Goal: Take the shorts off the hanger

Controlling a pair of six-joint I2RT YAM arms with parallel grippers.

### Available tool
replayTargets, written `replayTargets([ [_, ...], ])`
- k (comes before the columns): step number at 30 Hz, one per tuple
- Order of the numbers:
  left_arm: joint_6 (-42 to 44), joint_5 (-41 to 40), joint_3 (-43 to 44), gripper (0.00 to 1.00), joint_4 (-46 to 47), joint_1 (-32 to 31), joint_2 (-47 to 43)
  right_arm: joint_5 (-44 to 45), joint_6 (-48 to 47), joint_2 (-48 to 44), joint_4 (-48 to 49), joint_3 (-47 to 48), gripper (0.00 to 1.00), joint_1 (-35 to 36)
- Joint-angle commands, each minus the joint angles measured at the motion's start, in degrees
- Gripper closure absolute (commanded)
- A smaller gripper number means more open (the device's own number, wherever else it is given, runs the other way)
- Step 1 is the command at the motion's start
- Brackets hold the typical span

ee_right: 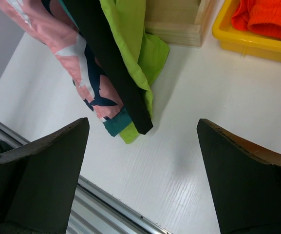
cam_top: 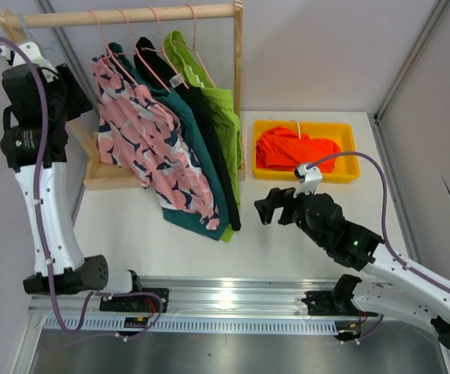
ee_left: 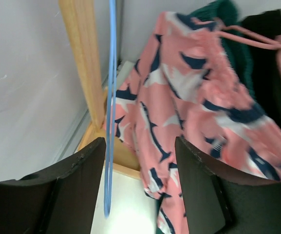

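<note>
"Where's the left tool [ee_left: 139, 146] now?"

"Up beside the rack's end post [ee_left: 84, 63], fingers apart, holding nothing. A bare blue hanger [ee_left: 111, 97] hangs in the gap, close against its left finger. I can't tell whether they touch."

"And the shorts?"

"The pink shorts [ee_left: 194, 97] hang just beyond its right finger. The teal shorts [cam_top: 189, 156], black shorts [ee_right: 116, 63] and lime green shorts [cam_top: 223, 109] are stacked behind them, farther off that way, all on pink hangers [ee_left: 257, 40]. The orange shorts [cam_top: 295, 148] lie in the yellow bin [ee_right: 237, 43], ahead and to the right of the right tool [ee_right: 142, 124]."

"What's that one doing?"

"It's well above the table [ee_right: 203, 112], spread wide and empty, with the hems dangling ahead to its left."

"So what worries you?"

"The blue wire, mostly. If the left tool swings toward the pink pair without backing out, a finger could hook the hanger, drag it along the rail [cam_top: 131, 15] or flick it off."

"Anything else?"

"The fabrics overlap. A pinch at the hems could take two pairs at once, and a pull might bring the hanger too, or jolt the rack, which looks light to me."
</note>
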Motion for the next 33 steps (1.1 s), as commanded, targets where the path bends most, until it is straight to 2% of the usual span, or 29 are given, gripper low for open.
replayTargets([
  [1,-1.9,5.4,1.0,0.35,-1.3,-1.3,-3.6,2.7,1.2,-1.8,-0.9,-0.1,0.01,0.6],
  [6,-6.1,18.4,-1.6,0.36,2.4,-1.8,-6.6,3.3,1.5,-4.2,-1.4,-1.7,0.00,0.9],
  [14,-13.3,25.3,-1.9,0.44,8.9,-3.8,-1.8,3.9,1.6,-6.6,-1.6,-3.5,0.01,0.9],
  [28,-16.2,18.6,9.2,0.46,11.7,-12.0,8.0,4.4,0.8,-8.4,-2.1,-6.1,0.01,0.9],
  [33,-15.9,16.2,10.4,0.46,11.2,-12.7,9.9,4.5,0.2,-8.4,-2.2,-6.4,0.01,0.7],
])
